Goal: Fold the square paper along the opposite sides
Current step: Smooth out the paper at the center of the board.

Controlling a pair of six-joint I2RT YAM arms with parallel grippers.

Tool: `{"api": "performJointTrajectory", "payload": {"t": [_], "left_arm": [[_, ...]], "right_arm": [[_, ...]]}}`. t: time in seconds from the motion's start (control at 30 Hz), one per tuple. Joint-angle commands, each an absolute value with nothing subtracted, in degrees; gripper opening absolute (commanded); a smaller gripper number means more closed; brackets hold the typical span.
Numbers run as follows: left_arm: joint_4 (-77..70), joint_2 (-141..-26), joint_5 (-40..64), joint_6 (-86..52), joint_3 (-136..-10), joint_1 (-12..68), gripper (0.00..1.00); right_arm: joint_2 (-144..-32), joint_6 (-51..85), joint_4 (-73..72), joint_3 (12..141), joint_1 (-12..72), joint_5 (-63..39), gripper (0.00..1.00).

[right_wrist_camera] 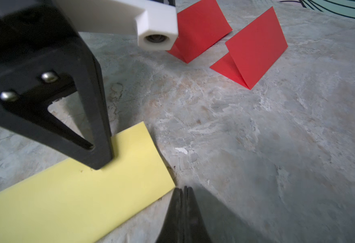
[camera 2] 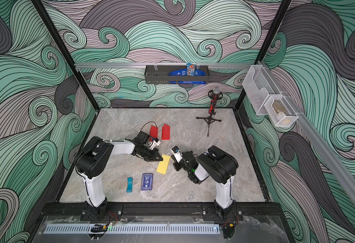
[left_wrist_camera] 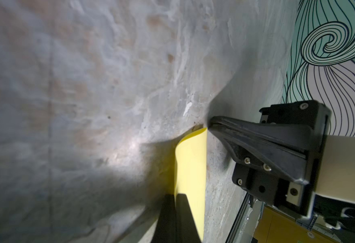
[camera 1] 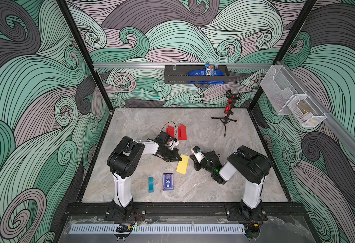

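Shows white print on the dark blue box [camera 1: 168, 181], large letters on the snack packet [camera 1: 210, 70] and a logo on the blue bag [camera 1: 196, 73], all too small to read.

**A:** Up high we go! Both top views sit above the near edge of the worktop [camera 1: 151, 120], tilted down toward the back wall [camera 1: 172, 31]. They're far enough out to take in the whole worktop, and it's almost the same picture twice.

**B:** The left wrist view is right down low, skimming the worktop. It looks along the left hand [left_wrist_camera: 174, 198] straight at the right hand [left_wrist_camera: 209, 124].

**A:** The right wrist view answers it, just as close. It faces back at the left hand, with red folded papers [right_wrist_camera: 256, 46] beyond.

**B:** Shared ground for those two is the yellow paper [right_wrist_camera: 77, 189] lying between the hands.
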State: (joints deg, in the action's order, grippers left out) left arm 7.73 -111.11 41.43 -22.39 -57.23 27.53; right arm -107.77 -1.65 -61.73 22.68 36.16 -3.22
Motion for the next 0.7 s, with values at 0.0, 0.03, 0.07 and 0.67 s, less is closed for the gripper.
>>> {"api": "performJointTrajectory", "payload": {"t": [0.0, 0.03, 0.07, 0.67], "left_arm": [[12.40, -112.97, 32.87, -22.17, -55.50, 27.17, 0.00], [12.39, -113.07, 32.87, -22.31, -55.59, 27.11, 0.00], [12.31, -113.12, 32.85, -22.40, -55.72, 27.04, 0.00], [11.60, -114.45, 31.76, -23.91, -56.69, 24.62, 0.00]], "right_arm": [[-102.02, -1.89, -57.92, 22.59, 36.31, -8.96, 0.00], [-100.81, -1.68, -57.96, 22.78, 36.85, -9.90, 0.00], [-99.94, -1.79, -58.01, 22.97, 37.56, -10.63, 0.00], [-109.86, -6.47, -48.38, 23.87, 44.92, -8.97, 0.00]]}}
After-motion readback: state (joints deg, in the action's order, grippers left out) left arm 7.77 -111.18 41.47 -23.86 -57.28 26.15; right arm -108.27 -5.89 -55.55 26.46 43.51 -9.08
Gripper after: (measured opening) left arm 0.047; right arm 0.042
